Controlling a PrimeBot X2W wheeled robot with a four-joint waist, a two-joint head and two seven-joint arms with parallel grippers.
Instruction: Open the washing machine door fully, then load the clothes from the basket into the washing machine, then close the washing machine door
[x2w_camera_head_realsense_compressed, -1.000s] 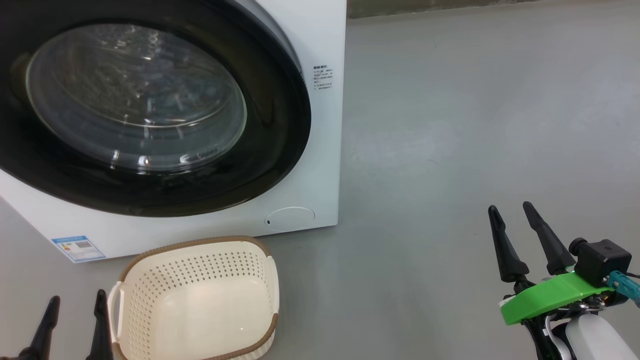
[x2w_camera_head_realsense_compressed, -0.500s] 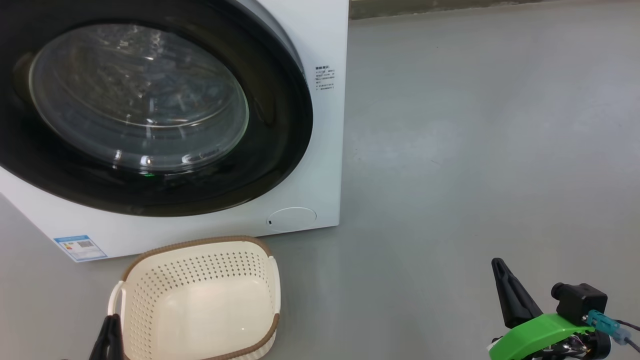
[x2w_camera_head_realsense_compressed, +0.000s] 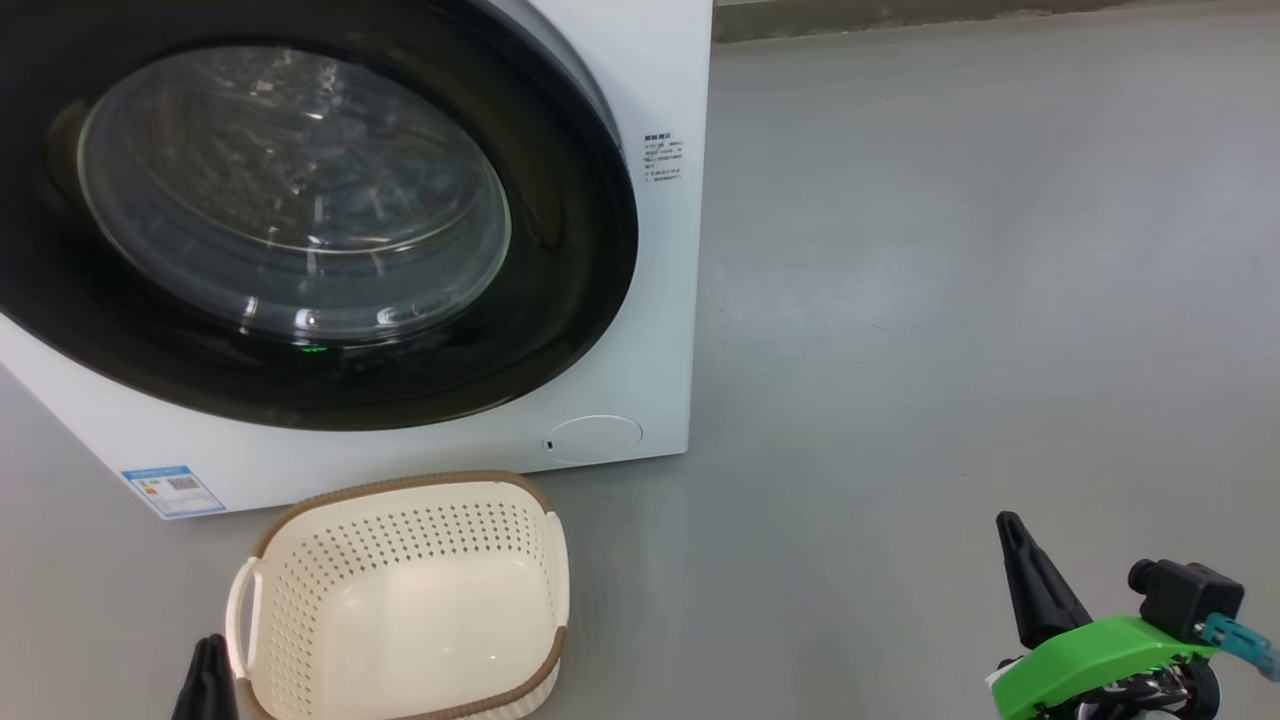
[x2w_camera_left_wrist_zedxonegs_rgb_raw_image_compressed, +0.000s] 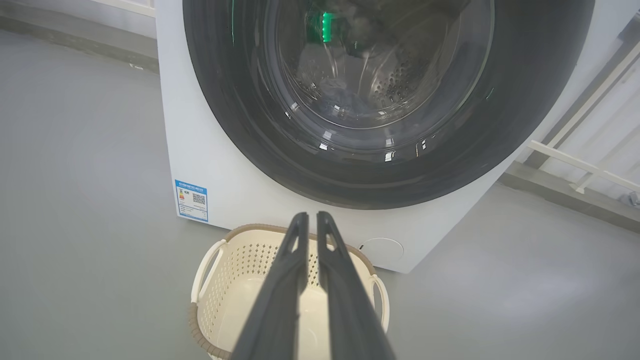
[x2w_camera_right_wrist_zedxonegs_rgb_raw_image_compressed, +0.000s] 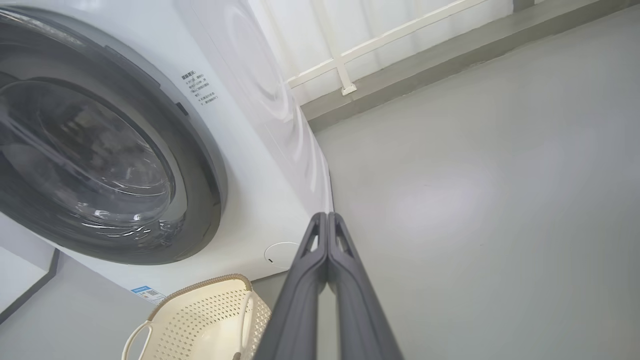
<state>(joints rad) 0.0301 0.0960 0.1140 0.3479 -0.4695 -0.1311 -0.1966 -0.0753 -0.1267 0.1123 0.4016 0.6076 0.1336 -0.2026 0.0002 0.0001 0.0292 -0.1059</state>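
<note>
Two grippers, left (x2w_camera_left_wrist_zedxonegs_rgb_raw_image_compressed: 309, 225) and right (x2w_camera_right_wrist_zedxonegs_rgb_raw_image_compressed: 327, 222), fingers clenched on nothing, are sitting low in frame since the washing machine door (x2w_camera_head_realsense_compressed: 300, 210) is lying flush and the basket (x2w_camera_head_realsense_compressed: 400, 600) empty.

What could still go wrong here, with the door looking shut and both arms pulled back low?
1. The washing machine door looks flush, but no view shows a latch; it may be only pushed to and could swing open.
2. The basket sits close to the washing machine, beside the left gripper; a careless arm or base move could knock it.
3. Something dark lies behind the glass; whether both garments are inside cannot be told.
</note>
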